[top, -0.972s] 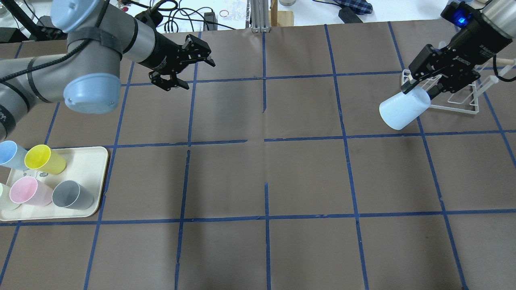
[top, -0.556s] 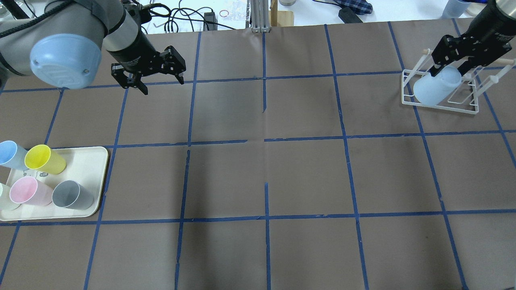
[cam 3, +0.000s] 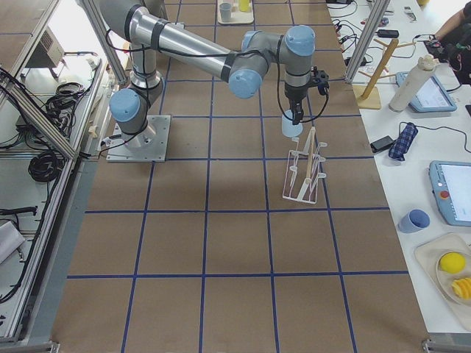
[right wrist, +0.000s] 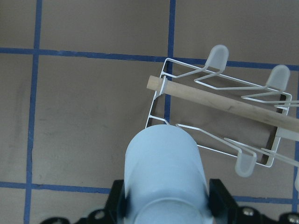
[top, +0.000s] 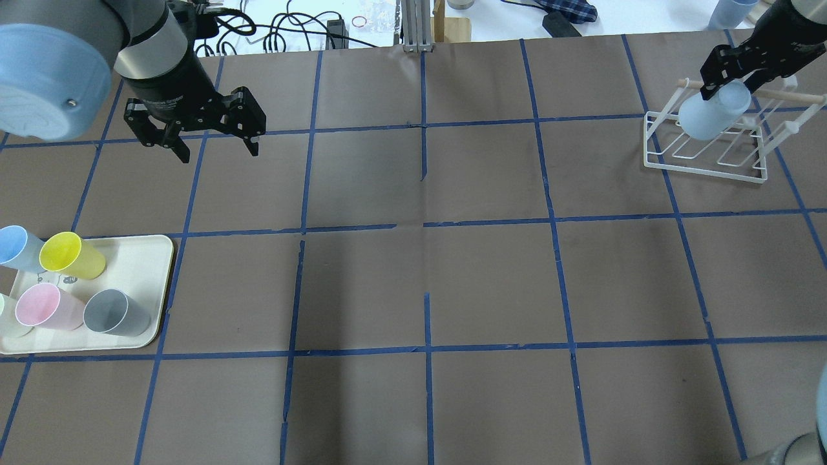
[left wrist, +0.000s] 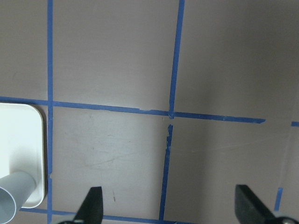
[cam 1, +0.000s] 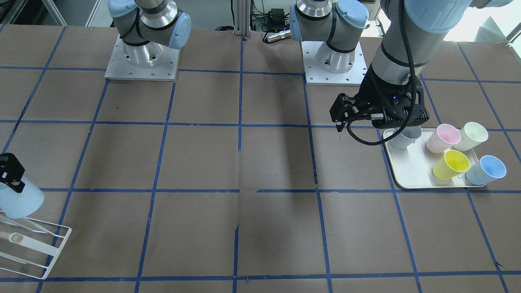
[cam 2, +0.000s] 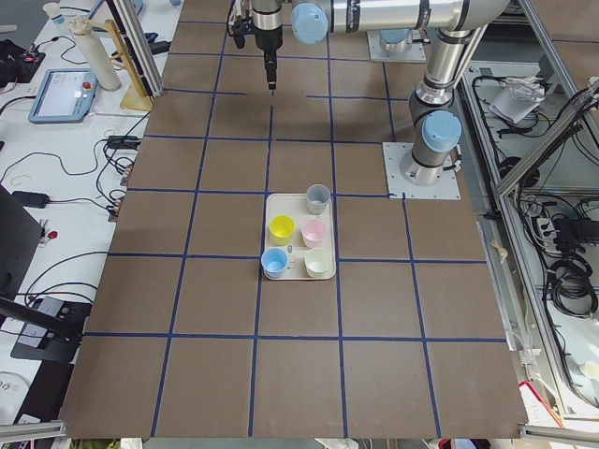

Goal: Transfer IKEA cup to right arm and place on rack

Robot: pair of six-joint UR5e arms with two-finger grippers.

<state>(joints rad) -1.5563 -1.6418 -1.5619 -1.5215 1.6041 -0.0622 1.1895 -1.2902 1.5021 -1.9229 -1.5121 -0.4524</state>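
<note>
The IKEA cup [top: 714, 116] is a pale light-blue tumbler held in my right gripper [top: 730, 87], which is shut on its base end, mouth pointing away. It hangs tilted over the left end of the white wire rack [top: 704, 165]. I cannot tell whether it touches the prongs. The right wrist view shows the cup [right wrist: 166, 172] above the rack's corner [right wrist: 187, 74] and its wooden rod. In the front-facing view the cup [cam 1: 18, 199] sits over the rack [cam 1: 40, 248]. My left gripper [top: 218, 152] is open and empty, above the table near the tray.
A cream tray [top: 139, 248] at the left holds a second light-blue cup [top: 16, 248], a yellow cup [top: 71, 255], a pink cup [top: 45, 307] and a grey cup [top: 116, 313]. Cables and clutter lie beyond the table's far edge.
My right gripper carried the cup right and farther back, from beside the rack to over it. My left arm swung left, its open gripper now pointing down.
</note>
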